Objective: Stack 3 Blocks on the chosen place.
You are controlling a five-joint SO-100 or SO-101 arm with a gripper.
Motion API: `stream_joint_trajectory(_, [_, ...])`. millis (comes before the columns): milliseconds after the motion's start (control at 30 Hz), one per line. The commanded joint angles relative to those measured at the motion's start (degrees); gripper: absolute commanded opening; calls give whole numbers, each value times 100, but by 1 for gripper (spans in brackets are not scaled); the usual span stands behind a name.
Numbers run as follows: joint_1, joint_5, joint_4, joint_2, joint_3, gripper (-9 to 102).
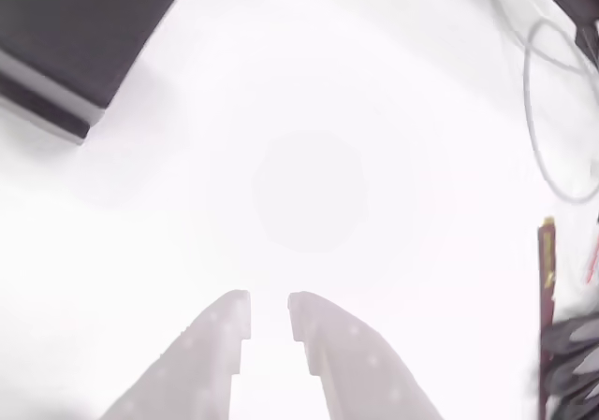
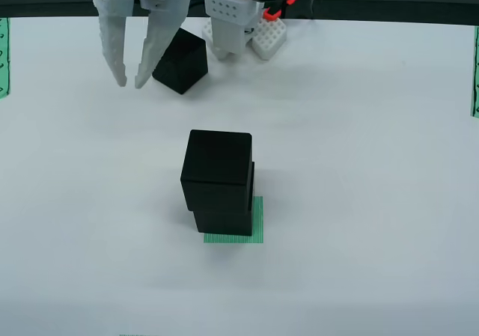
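In the view from the front, two black blocks stand stacked: the upper block [image 2: 217, 173] sits a little left of the lower block [image 2: 224, 221], which rests on the green striped chosen place [image 2: 257, 220]. A third block [image 2: 181, 60] lies loose at the back, turned at an angle. My gripper [image 2: 129, 83] hangs just left of it, fingers pointing down, narrowly open and holding nothing. In the view that rides on the gripper, the gripper [image 1: 270, 317] has only white table in its gap, and the stacked blocks show dark at the top left.
The arm's white base [image 2: 228, 22] and a white studded piece [image 2: 269, 38] stand behind the loose block. Narrow green striped strips run along the left edge [image 2: 4, 55] and right edge [image 2: 474, 74]. Cables [image 1: 552, 111] loop at the right in the gripper view.
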Motion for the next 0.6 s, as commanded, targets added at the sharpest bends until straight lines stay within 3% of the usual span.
stream_joint_trajectory(0, [211, 501, -114, 211, 35, 0])
stream_joint_trajectory(433, [773, 536, 510, 448, 492, 0])
stream_joint_trajectory(500, [905, 1230, 650, 475, 589, 0])
stream_joint_trajectory(567, [870, 1239, 642, 483, 562, 0])
